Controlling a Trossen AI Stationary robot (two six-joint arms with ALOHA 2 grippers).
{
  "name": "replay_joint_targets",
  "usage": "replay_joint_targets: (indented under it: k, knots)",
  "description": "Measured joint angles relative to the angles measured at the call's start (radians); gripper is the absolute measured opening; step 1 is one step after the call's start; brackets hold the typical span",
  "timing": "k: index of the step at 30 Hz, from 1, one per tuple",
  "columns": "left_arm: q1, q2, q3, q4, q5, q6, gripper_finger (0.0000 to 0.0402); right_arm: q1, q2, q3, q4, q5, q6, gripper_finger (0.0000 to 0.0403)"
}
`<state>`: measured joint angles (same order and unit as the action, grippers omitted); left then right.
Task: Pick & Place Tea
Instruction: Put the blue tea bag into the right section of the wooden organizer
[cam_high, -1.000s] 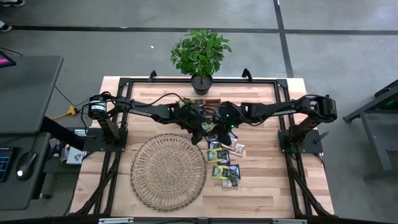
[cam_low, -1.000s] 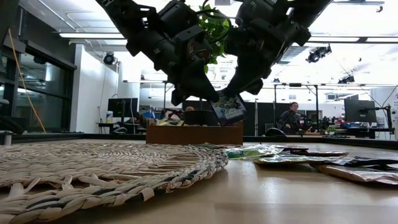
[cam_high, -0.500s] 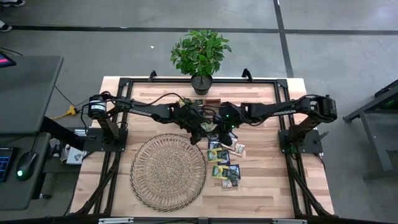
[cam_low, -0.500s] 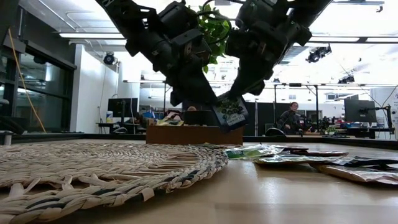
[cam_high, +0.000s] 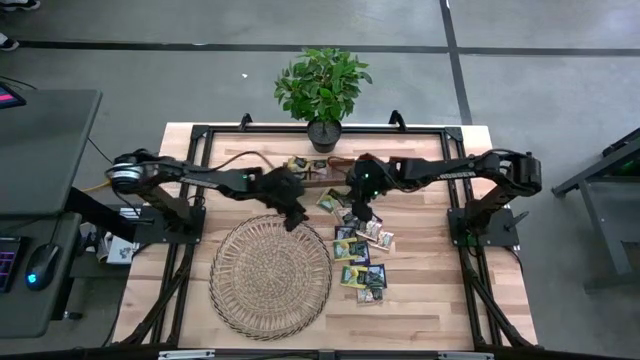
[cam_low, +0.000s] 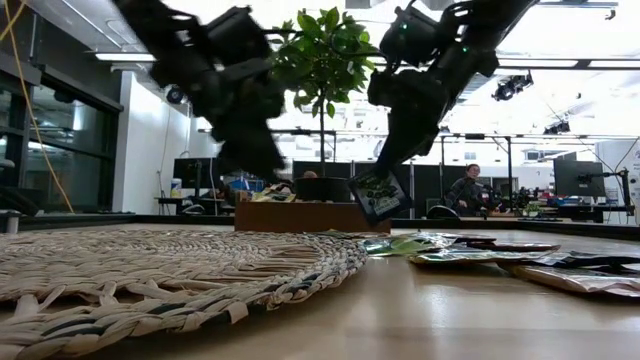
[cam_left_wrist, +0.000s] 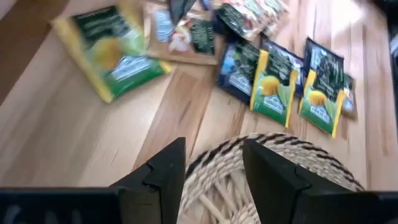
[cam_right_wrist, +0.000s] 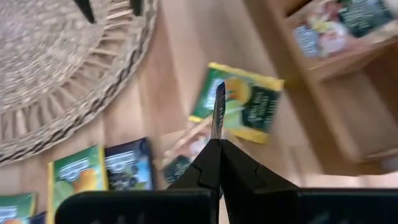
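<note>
My right gripper (cam_high: 352, 207) hangs above the table's middle, shut on a dark tea sachet (cam_low: 380, 195). My left gripper (cam_high: 293, 217) stands open with nothing between its fingers, over the far rim of the round wicker mat (cam_high: 270, 275). A yellow-green sachet (cam_high: 328, 200) lies flat on the wood between the two grippers. Several more sachets (cam_high: 360, 255), yellow-green and dark, lie flat in a cluster to the right of the mat. The brown wooden tray (cam_high: 322, 168) stands at the far middle with sachets in its compartments. My right gripper pinches the dark sachet by its upper edge (cam_low: 383, 177) between its two fingers, which slant down from above. The sachet hangs tilted below the fingers, clear of the table. The right wrist view shows it edge-on as a thin strip (cam_right_wrist: 217, 112) past the fingertips.
A potted plant (cam_high: 322, 85) stands at the far edge behind the tray. The mat (cam_left_wrist: 273, 180) fills the near left middle of the table. A black frame (cam_high: 200, 135) runs round the table top. A person (cam_low: 468, 190) sits in the room far behind.
My left gripper has let go of the dark sachet, opened and drawn back toward the table's left, over the mat's far rim. The right gripper keeps the sachet, which hangs clear and has shifted slightly away from the left gripper.
</note>
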<state>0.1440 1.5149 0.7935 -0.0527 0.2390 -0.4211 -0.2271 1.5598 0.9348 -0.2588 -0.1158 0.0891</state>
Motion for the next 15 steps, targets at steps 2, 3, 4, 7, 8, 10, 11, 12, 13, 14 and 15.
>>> replay_joint_targets:
  k: [2,3,4,7,8,10,11,12,13,14,15]
  knots:
    - [0.000,-0.061,-0.084,0.065,-0.012,-0.058,0.0158,-0.029,-0.014,0.000,0.001,-0.003,-0.021,0.0000]
    - [-0.001,-0.086,-0.121,0.114,-0.022,-0.087,0.0158,-0.044,-0.024,0.000,0.003,-0.005,-0.032,0.0000]
    - [-0.002,-0.107,-0.157,0.153,-0.024,-0.117,0.0158,-0.061,-0.033,0.000,0.010,-0.009,-0.043,0.0000]
    - [-0.011,-0.169,-0.246,0.232,-0.044,-0.184,0.0158,-0.121,-0.057,0.000,0.062,-0.031,-0.077,0.0000]
    - [-0.016,-0.185,-0.264,0.264,-0.056,-0.197,0.0158,-0.145,-0.059,0.000,0.091,-0.052,-0.090,0.0000]
    - [-0.022,-0.209,-0.291,0.305,-0.073,-0.213,0.0158,-0.189,-0.057,0.000,0.162,-0.108,-0.113,0.0000]
    - [-0.023,-0.215,-0.303,0.317,-0.077,-0.220,0.0158,-0.208,-0.052,-0.001,0.185,-0.125,-0.125,0.0000]
    - [-0.023,-0.217,-0.313,0.334,-0.078,-0.226,0.0158,-0.223,-0.050,-0.001,0.207,-0.130,-0.140,0.0000]
    - [-0.022,-0.217,-0.319,0.352,-0.078,-0.232,0.0158,-0.238,-0.050,-0.001,0.217,-0.131,-0.154,0.0000]
    - [-0.020,-0.217,-0.322,0.368,-0.078,-0.237,0.0158,-0.253,-0.049,-0.001,0.217,-0.133,-0.170,0.0000]
    - [-0.020,-0.218,-0.322,0.382,-0.078,-0.239,0.0158,-0.266,-0.049,-0.001,0.217,-0.138,-0.186,0.0000]
